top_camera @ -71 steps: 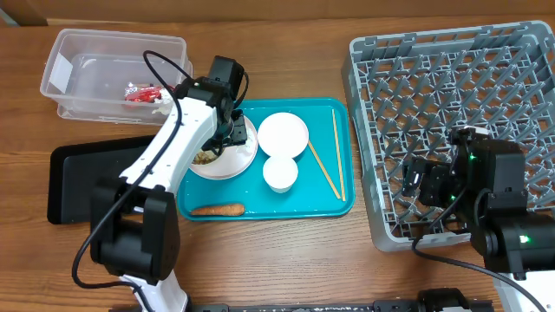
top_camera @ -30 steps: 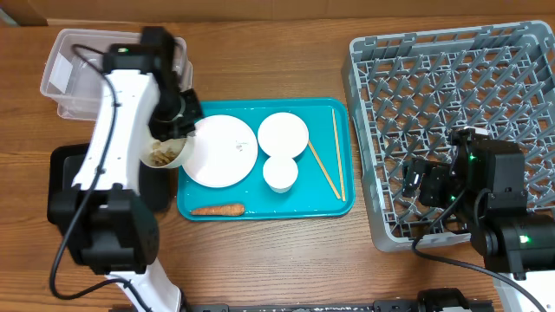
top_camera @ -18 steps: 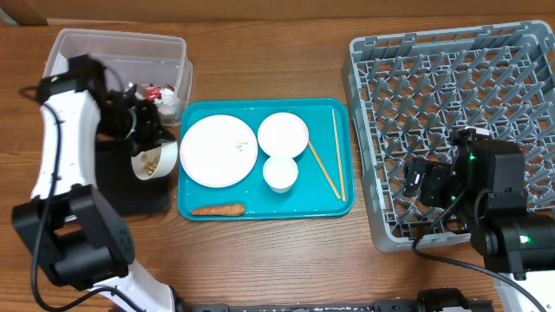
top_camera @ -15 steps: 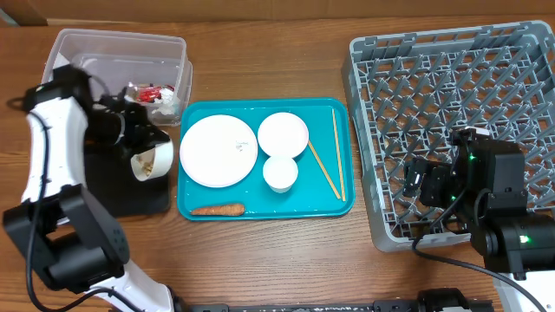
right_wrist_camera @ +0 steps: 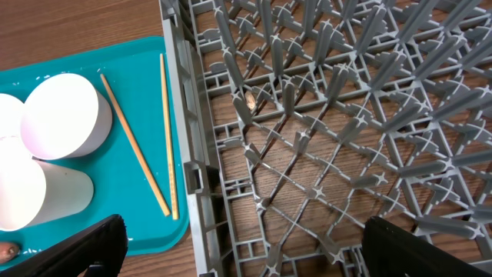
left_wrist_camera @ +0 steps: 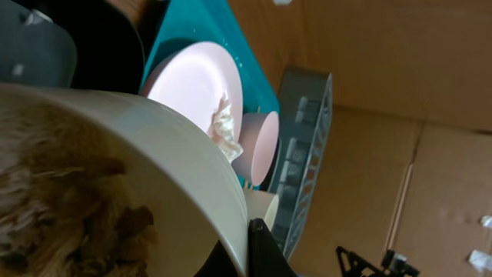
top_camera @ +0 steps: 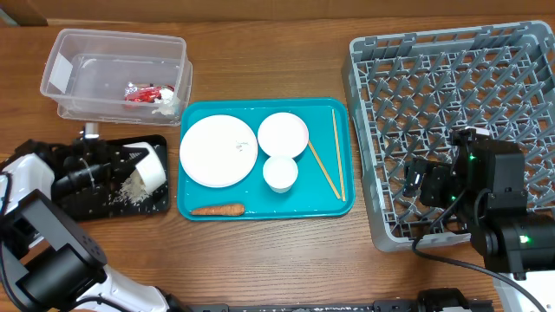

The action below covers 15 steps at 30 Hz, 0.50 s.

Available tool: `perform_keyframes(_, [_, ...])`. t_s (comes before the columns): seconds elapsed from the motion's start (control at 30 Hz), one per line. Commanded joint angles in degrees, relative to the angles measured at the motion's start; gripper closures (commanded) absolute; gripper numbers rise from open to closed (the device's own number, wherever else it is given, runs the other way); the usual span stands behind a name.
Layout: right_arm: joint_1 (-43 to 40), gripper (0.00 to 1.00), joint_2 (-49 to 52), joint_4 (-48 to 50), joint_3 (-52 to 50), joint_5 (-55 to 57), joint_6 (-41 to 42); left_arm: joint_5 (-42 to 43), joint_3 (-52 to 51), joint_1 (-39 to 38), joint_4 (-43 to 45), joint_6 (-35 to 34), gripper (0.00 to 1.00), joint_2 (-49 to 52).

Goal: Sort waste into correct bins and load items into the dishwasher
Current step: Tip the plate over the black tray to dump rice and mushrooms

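My left gripper (top_camera: pixel 137 161) is shut on the rim of a small white bowl (top_camera: pixel 154 170), tipped on its side over the flat black tray (top_camera: pixel 91 204). Beige scraps and rice (top_camera: pixel 128 191) lie spilled on that tray. In the left wrist view the bowl (left_wrist_camera: pixel 169 161) fills the lower left of the frame with scraps (left_wrist_camera: pixel 69 215) still inside. The clear tub (top_camera: pixel 65 52) holds the red-and-white wrapper (top_camera: pixel 141 94) and crumpled paper (top_camera: pixel 166 106). The white plate (top_camera: pixel 218 151), a bowl (top_camera: pixel 283 135), a cup (top_camera: pixel 280 173), chopsticks (top_camera: pixel 336 156) and the carrot (top_camera: pixel 217 209) lie on the teal tray. My right gripper (right_wrist_camera: pixel 254 254) is open and empty above the grey dish rack (top_camera: pixel 451 95).
The teal tray (top_camera: pixel 260 206) sits mid-table between the black tray and the rack. The rack's front-left corner (right_wrist_camera: pixel 196 185) stands close to the teal tray's right edge (right_wrist_camera: pixel 165 231). Bare wooden table shows in front of the trays.
My left gripper lifted the scrap-filled bowl off the plate, carried it left over the black tray and tipped it. Scraps now lie on the tray. The right arm has not moved.
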Motion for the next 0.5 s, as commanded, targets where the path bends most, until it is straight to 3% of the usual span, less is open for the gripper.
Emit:
perform_keyframes(0.0, [-0.17,0.00,-0.20,0.17,1.44,0.33,-0.15,8.37,-0.55,2.19,-1.49,1.86,0.96,1.53])
perform_keyframes(0.13, [-0.17,0.00,-0.17,-0.13,1.44,0.33,-0.15,13.94,-0.55,3.06,-3.58,1.86,0.96,1.62])
perform_keyframes(0.47, [-0.17,0.00,-0.17,-0.24,1.44,0.31,-0.15,14.78,-0.55,3.06,-6.03,-1.38,0.96,1.62])
